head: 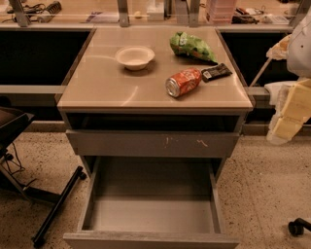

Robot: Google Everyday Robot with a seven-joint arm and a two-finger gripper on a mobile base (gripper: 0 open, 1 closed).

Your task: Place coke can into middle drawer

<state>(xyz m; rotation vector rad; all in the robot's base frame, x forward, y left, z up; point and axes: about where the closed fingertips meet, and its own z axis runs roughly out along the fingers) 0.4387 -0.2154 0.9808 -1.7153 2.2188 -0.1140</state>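
Camera view is showing your gripper (287, 119) hanging at the right, open or closed unclear, and the sideways coke can (183, 82) risking rolling away.

This is looking like an office or a lab workroom. A grey drawer cabinet (82, 87) is standing mid-frame on a speckled hard floor (262, 185). A black chair base (53, 209) is reaching in from the lower left, and a black caster (299, 226) is showing at the lower right edge. Across the top a long work counter (102, 17) is running, carrying cables (41, 8) at the upper left. The robot's gripper (291, 116) is hanging at the right edge, beside the cabinet.
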